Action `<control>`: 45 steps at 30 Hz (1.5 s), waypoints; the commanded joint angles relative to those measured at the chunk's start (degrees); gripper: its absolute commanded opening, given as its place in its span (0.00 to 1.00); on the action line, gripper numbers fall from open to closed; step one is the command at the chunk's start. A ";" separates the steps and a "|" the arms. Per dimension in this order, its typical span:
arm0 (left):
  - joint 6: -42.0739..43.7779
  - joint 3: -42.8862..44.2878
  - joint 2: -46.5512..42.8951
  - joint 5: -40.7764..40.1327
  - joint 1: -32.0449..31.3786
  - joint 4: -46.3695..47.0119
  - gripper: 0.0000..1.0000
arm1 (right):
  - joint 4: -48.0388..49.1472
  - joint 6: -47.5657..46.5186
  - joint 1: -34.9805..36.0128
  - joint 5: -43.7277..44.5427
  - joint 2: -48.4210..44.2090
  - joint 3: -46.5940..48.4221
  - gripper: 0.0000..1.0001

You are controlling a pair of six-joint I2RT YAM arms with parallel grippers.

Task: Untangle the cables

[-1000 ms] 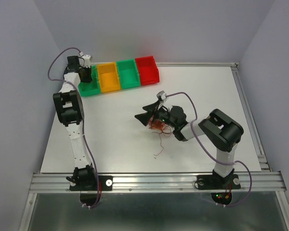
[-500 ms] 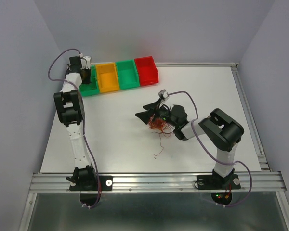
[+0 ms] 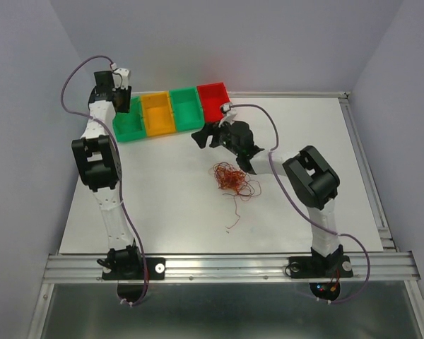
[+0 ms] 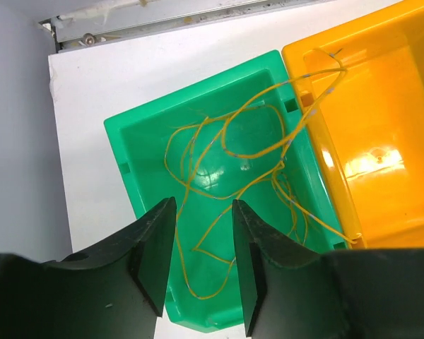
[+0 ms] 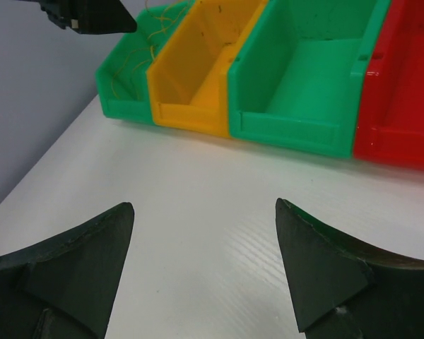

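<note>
Here's the main bundle of hair-thin red, orange and dark cables [image 3: 230, 178], a roundish clump with no real long axis, sitting mid-counter on the white counter [image 5: 198, 212], and one loose strand [image 3: 228, 227] trails off it toward the near edge. The right gripper [image 5: 203, 206] is off the clump, hovering over bare counter just beyond it, jaws spread wide with nothing between them, its nose aimed at the row of plastic bins along the far edge. Over on the far left, the left gripper [image 4: 198, 254] hangs above the end green bin [image 4: 191, 88], jaws parted to a moderate gap and holding nothing. Below it lie thin yellow cables [image 4: 233, 195] in big slack loops, strung mostly along the bin's length across its floor. One loop climbs the shared wall and arcs over into the neighbouring orange bin [image 4: 381, 85], so that wall sits right across that strand's run. Next along the row come a second green bin [image 5: 304, 70] and a red bin [image 5: 403, 92]. The red one is the nearest to the right gripper. The arms are well apart, and the clump has open counter all around it.
</note>
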 commanded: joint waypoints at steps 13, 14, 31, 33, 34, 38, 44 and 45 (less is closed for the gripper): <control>1.43 -5.90 -11.58 1.44 -0.69 0.44 0.50 | -29.91 -11.64 -1.11 18.96 17.97 37.55 0.83; 1.35 -7.47 -12.28 1.96 -0.78 0.88 0.51 | -31.05 -12.25 -1.20 20.02 20.15 39.15 0.83; 2.84 -24.71 -29.25 3.99 -0.69 9.05 0.55 | -35.45 -16.74 -2.52 22.05 31.52 56.14 0.39; 2.93 -25.67 -30.48 4.43 -0.69 9.23 0.55 | -35.37 -17.35 -2.43 21.88 30.82 55.26 0.29; 3.01 -26.81 -31.70 4.87 -0.69 9.23 0.55 | -35.36 -17.62 -2.43 21.70 30.38 53.69 0.24; 3.02 -29.54 -34.78 6.10 -0.78 9.49 0.55 | -34.23 -19.02 -2.52 21.61 25.56 47.54 0.08; 3.02 -32.70 -38.65 7.33 -0.86 9.41 0.55 | -20.79 -19.90 -2.52 16.26 14.21 27.24 0.08; 3.19 -33.14 -39.18 7.42 -1.13 9.49 0.55 | -20.17 -19.82 -2.52 16.08 12.81 23.82 0.07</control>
